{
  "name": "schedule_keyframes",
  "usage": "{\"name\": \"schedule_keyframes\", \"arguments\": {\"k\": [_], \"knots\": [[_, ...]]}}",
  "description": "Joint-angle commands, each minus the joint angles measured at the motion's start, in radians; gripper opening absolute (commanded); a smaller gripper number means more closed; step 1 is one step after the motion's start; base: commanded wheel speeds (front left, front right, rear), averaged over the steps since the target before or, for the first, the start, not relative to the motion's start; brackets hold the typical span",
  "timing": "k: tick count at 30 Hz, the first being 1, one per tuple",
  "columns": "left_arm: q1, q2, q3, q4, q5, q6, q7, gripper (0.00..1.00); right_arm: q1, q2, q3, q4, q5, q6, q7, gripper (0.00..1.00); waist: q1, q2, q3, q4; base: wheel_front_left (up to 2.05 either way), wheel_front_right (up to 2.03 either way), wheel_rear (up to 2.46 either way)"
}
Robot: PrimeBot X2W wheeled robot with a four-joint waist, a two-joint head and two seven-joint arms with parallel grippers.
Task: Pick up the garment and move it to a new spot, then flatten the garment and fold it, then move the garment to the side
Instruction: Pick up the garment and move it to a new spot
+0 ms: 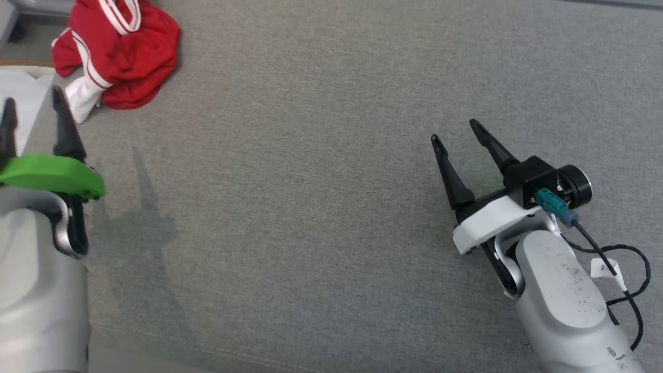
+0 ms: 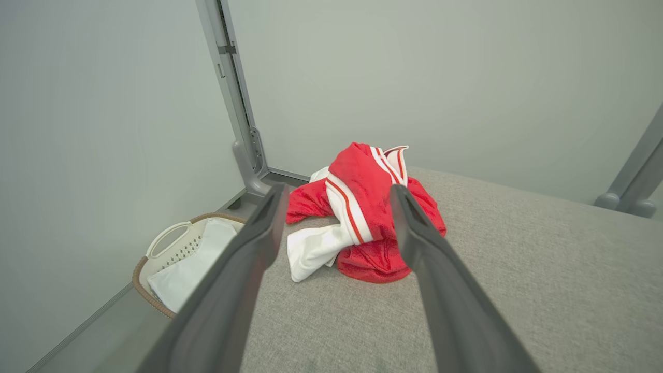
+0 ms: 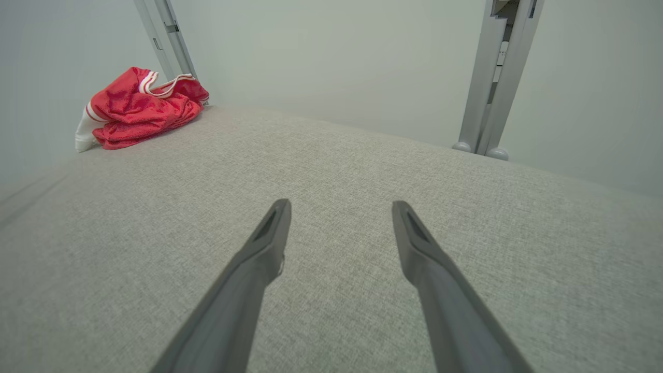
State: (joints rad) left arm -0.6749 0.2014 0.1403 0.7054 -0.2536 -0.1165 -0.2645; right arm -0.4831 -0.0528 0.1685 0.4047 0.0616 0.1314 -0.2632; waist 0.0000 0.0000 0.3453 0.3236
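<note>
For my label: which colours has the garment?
The garment is red, with white sleeve, striped trim; left wrist view.

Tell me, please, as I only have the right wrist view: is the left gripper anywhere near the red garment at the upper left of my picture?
Observer: Yes. In the head view the left gripper hangs open just short of the garment, touching nothing.
Operator: Is it pointing at the cloth?
Observer: It is. In the left wrist view the garment sits straight ahead, framed between its two fingers.
Operator: Is there anything beside that corner that I should mind?
Observer: A basket holding a white cloth stands below the edge of the grey padded surface, at the left of that view.
</note>
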Motion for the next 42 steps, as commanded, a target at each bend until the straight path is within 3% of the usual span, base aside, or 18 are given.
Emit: {"name": "schedule_keyframes", "arguments": {"k": [1,14,25,26,27,31,42], "knots": [[-0.050,0.023,-0.003,0.021,-0.001,-0.006,0.001,1.00,-0.016,-0.007,-0.001,-0.013,0.000,-0.002,-0.002,1.00,0.0000,0.0000,0.115,-0.099,0.00,0.00,0.00],[-0.327,0.215,-0.021,0.350,-0.015,-0.013,0.020,1.00,-0.049,-0.011,0.056,-0.113,0.016,-0.002,-0.002,1.00,0.0000,0.0000,0.241,-0.234,0.00,0.00,0.00],[-0.400,0.256,-0.003,0.525,-0.036,0.068,0.111,1.00,-0.022,-0.028,0.046,-0.112,0.023,-0.002,0.000,1.00,0.0000,0.0000,0.252,-0.266,0.00,0.00,0.00],[-0.401,0.256,-0.006,0.529,-0.034,0.070,0.106,0.21,-0.023,-0.028,0.044,-0.111,0.024,-0.002,0.000,1.00,0.0000,0.0000,0.251,-0.267,0.00,0.00,0.00],[-0.405,0.258,-0.008,0.528,-0.032,0.074,0.092,0.00,-0.023,-0.027,0.043,-0.110,0.024,-0.002,0.000,1.00,0.0000,0.0000,0.247,-0.267,0.00,0.00,0.00],[-0.421,0.270,-0.019,0.518,-0.021,0.080,0.048,0.00,-0.023,-0.020,0.041,-0.102,0.027,-0.002,0.000,1.00,0.0000,0.0000,0.226,-0.267,0.00,0.00,0.00],[-0.542,0.202,-0.101,0.321,-0.010,-0.007,-0.003,0.00,0.010,-0.003,0.043,-0.082,0.057,-0.002,-0.001,1.00,0.0000,0.0000,0.104,-0.277,0.00,0.00,0.00]]}}
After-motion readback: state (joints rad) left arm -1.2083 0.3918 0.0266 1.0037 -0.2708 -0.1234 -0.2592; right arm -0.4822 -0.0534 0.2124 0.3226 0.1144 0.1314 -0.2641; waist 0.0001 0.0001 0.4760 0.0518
